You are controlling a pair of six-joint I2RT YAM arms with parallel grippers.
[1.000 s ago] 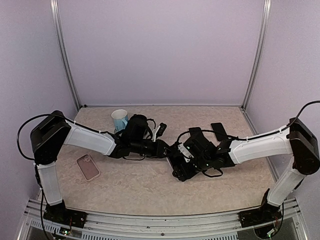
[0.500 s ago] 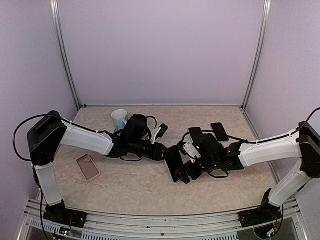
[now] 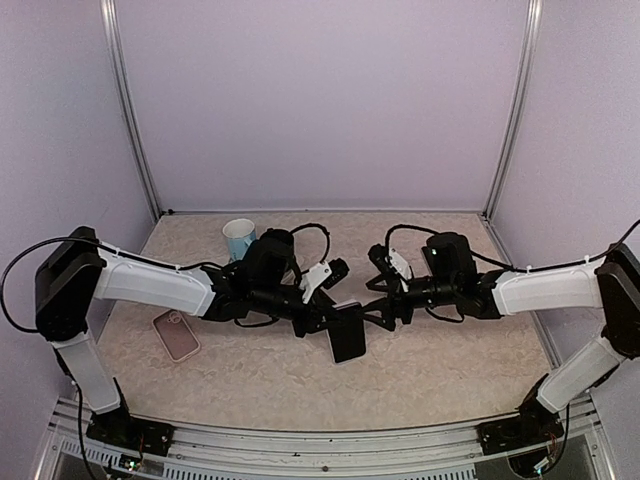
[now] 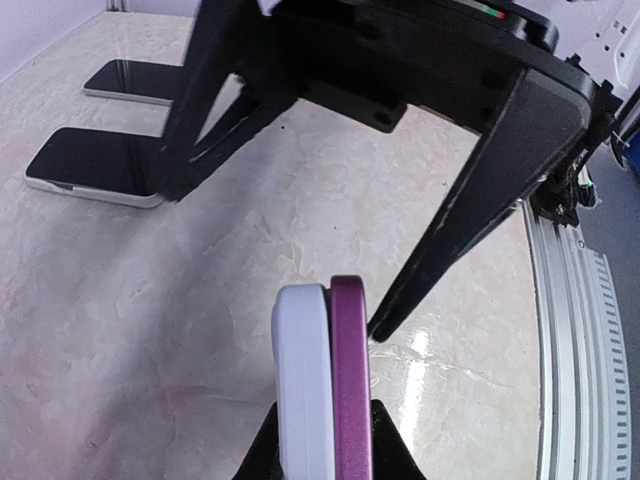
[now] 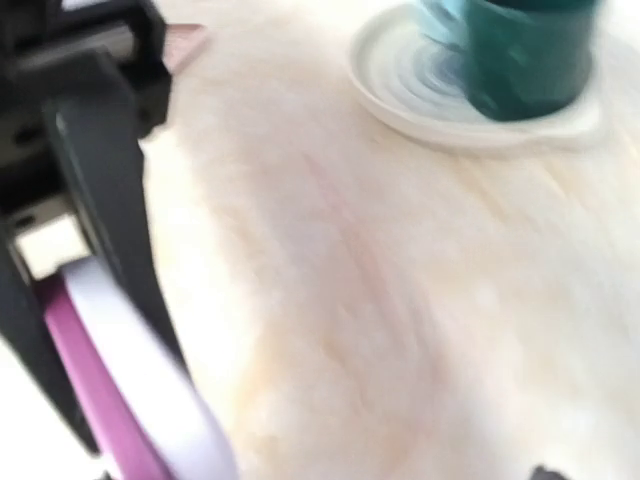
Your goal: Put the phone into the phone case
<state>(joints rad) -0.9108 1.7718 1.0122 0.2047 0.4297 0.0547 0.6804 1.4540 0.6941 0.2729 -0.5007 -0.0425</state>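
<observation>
Since a second ago the right arm (image 3: pixel 540 290) has drawn back toward the right of the top view. Its claw (image 3: pixel 378 308) is off the phone (image 3: pixel 347 332), which now sits a little lower in the frame.

The marbled tabletop (image 3: pixel 450 370) fills the lower half of that view. The left arm (image 3: pixel 150 285) stretches across it from the left edge to the centre. The left claw (image 3: pixel 325 322) is clenched on the phone and holds it on edge just above the tabletop.

The right claw stands released with its fingers spread, just right of the phone and not touching it. In the left wrist view its dark fingers (image 4: pixel 450 230) straddle the upper frame.

At the bottom centre of that view, the phone's white edge lies flush against a purple case (image 4: pixel 350 380). Whether it is fully seated cannot be told.

Two dark spare phones (image 4: pixel 95 165) lie flat at the upper left of the same view. A pale blue cup (image 3: pixel 239 240) stands behind the left arm. A pink case (image 3: pixel 177 334) lies flat at the lower left.
</observation>
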